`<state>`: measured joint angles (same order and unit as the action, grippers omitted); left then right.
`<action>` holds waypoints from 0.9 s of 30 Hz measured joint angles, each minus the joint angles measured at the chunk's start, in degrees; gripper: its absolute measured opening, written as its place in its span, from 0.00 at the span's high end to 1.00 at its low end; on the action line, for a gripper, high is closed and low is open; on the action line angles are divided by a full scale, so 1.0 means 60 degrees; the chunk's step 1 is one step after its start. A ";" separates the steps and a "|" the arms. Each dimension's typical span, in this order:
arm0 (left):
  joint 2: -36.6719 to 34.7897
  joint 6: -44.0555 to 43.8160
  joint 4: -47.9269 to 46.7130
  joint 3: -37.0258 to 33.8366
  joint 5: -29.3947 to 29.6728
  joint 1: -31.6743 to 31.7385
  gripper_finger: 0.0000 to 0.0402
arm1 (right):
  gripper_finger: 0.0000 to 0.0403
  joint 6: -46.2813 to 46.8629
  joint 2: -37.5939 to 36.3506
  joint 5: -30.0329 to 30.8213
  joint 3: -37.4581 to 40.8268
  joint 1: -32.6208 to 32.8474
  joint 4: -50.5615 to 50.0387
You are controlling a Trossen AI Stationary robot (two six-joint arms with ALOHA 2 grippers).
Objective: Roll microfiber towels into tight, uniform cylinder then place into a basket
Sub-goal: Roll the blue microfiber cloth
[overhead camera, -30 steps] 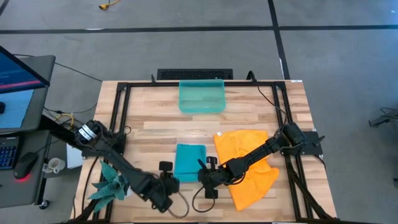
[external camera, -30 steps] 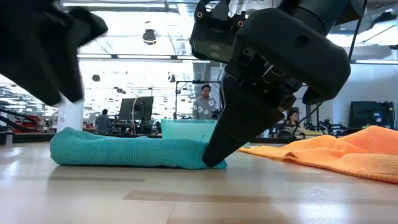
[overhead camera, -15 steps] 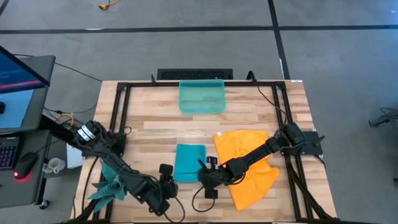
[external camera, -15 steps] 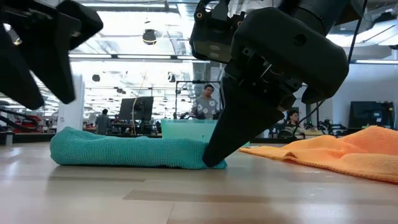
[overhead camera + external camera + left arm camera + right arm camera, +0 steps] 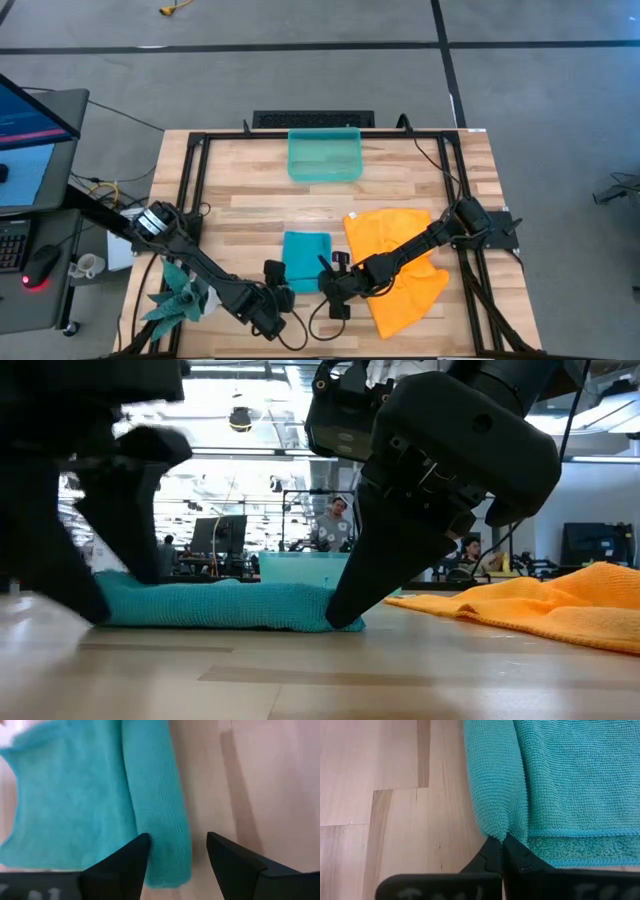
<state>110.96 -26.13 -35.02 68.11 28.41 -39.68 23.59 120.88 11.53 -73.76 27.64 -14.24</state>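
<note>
Teal towel (image 5: pixel 304 262), its near edge rolled, lies near the worktop's front edge, the basket (image 5: pixel 324 155) at the back edge. My right pincer (image 5: pixel 502 851) pinches one roll end; to roll evenly, my left pincer (image 5: pixel 176 851), wider open and nearer than before, should grip the other end level.
</note>
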 joint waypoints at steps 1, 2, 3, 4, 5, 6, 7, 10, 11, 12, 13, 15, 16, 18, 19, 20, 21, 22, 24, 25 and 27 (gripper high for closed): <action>0.0002 0.0000 -0.0095 -0.0013 -0.0019 0.0003 0.53 | 0.98 0.0000 0.0000 -0.0010 0.0000 0.0000 -0.0003; 0.0044 -0.0002 -0.0030 -0.0006 -0.0058 0.0041 0.53 | 0.98 0.0000 0.0000 -0.0011 0.0000 0.0000 -0.0006; 0.0092 -0.0004 0.0111 0.0008 -0.0090 0.0069 0.54 | 0.98 0.0000 0.0000 -0.0011 0.0000 0.0000 -0.0004; 0.0123 -0.0011 0.0112 0.0008 -0.0065 0.0079 0.55 | 0.98 0.0000 0.0000 -0.0010 0.0000 0.0000 0.0005; 0.0128 -0.0011 0.0050 0.0012 -0.0046 0.0073 0.57 | 0.97 0.0000 0.0000 -0.0007 0.0000 0.0000 0.0003; 0.0215 -0.0041 0.0048 0.0012 -0.0051 0.0096 0.58 | 0.97 0.0000 0.0000 -0.0007 0.0000 0.0000 -0.0004; 0.0284 -0.0066 0.0080 0.0038 -0.0096 0.0122 0.59 | 0.97 0.0000 0.0000 -0.0011 0.0000 0.0000 -0.0007; 0.0482 -0.0266 0.0030 0.0052 -0.0328 0.0205 0.65 | 0.98 -0.0001 0.0000 -0.0007 0.0000 0.0010 0.0000; 0.0504 -0.0427 -0.0008 0.0057 -0.0414 0.0224 0.68 | 0.98 0.0000 0.0000 -0.0004 0.0000 0.0030 0.0000; 0.0513 -0.0586 -0.0091 0.0059 -0.0461 0.0229 0.71 | 0.98 0.0000 0.0000 0.0009 0.0000 0.0048 0.0005; 0.0520 -0.0771 -0.0147 0.0063 -0.0527 0.0229 0.74 | 0.98 0.0000 0.0000 0.0018 0.0000 0.0063 0.0007; 0.0520 -0.1026 -0.0182 0.0063 -0.0635 0.0233 0.80 | 0.98 0.0000 0.0004 -0.0027 0.0000 0.0106 0.0019; 0.0491 -0.1135 -0.0219 0.0060 -0.0691 0.0224 0.84 | 0.98 0.0000 0.0007 -0.0173 -0.0023 0.0117 0.0076; 0.0456 -0.1331 -0.0234 0.0055 -0.0878 0.0232 0.92 | 0.98 0.0038 0.0022 -0.0320 -0.0096 0.0215 0.0078; 0.0411 -0.1460 -0.0233 0.0055 -0.0992 0.0250 0.95 | 0.98 0.0057 0.0022 -0.0469 -0.0154 0.0250 0.0083; 0.0370 -0.1623 -0.0245 0.0067 -0.1107 0.0263 0.97 | 0.98 0.0065 0.0032 -0.0612 -0.0229 0.0272 0.0072; 0.0353 -0.1803 -0.0286 0.0111 -0.1241 0.0266 0.97 | 0.98 0.0072 0.0039 -0.0769 -0.0293 0.0288 0.0057; 0.0332 -0.2001 -0.0323 0.0158 -0.1409 0.0283 0.97 | 0.98 0.0076 0.0044 -0.0858 -0.0362 0.0323 0.0021; 0.0249 -0.2325 -0.0357 0.0286 -0.1813 0.0303 0.96 | 0.98 0.0092 0.0059 -0.1080 -0.0498 0.0394 0.0008; 0.0214 -0.2527 -0.0305 0.0352 -0.2126 0.0307 0.96 | 0.98 0.0180 0.0070 -0.1273 -0.0555 0.0442 0.0025; 0.0086 -0.2935 -0.0114 0.0438 -0.2916 0.0354 0.95 | 0.98 0.0467 0.0088 -0.1652 -0.0666 0.0507 0.0037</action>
<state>111.48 -43.74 -35.71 70.74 10.91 -37.56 26.40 121.41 1.62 -77.75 30.68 -14.02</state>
